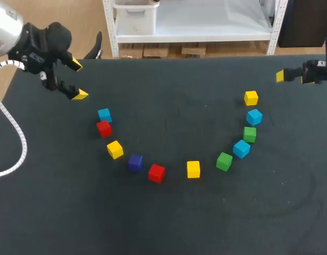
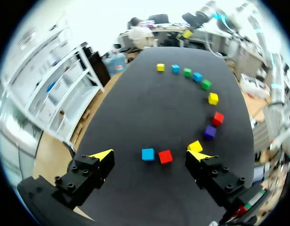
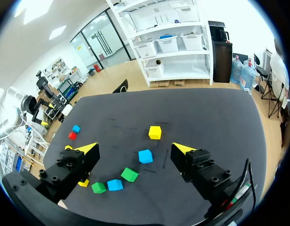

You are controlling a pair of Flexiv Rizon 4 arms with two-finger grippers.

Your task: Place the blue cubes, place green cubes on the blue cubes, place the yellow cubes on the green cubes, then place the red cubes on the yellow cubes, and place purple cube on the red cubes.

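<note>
On the black table [image 1: 169,223] eleven cubes lie singly in a U-shaped arc that opens toward 12 o'clock, the far edge. None is stacked on another.

Nearest the robot is the near red cube [image 1: 156,173]. The middle yellow cube [image 1: 193,169] is at its 3 o'clock, set apart from it. The purple cube [image 1: 135,162] is just beside it at 10 o'clock.

Up the right side, the near green cube [image 1: 224,161] is at 2 o'clock from the middle yellow cube. Just beside it, again at 2 o'clock, is the near blue cube [image 1: 241,149]. Then come the far green cube [image 1: 249,134], the right blue cube [image 1: 254,117] and the far yellow cube [image 1: 251,98], each roughly at 12 o'clock from the one before.

Up the left side, the left yellow cube [image 1: 114,149] is at 10 o'clock from the purple cube. The far red cube [image 1: 103,128] is at 11 o'clock from that. The left blue cube [image 1: 104,115] is just beside the far red cube at its 12 o'clock.

The left gripper [image 1: 77,79] hangs at 10 o'clock from the left blue cube, over the table's far left. Its fingers are spread wide and hold nothing.

The right gripper [image 3: 134,149] is near the far right edge, at 2 o'clock from the far yellow cube. Its wrist view shows its fingers spread wide too, with no cube between them.
</note>
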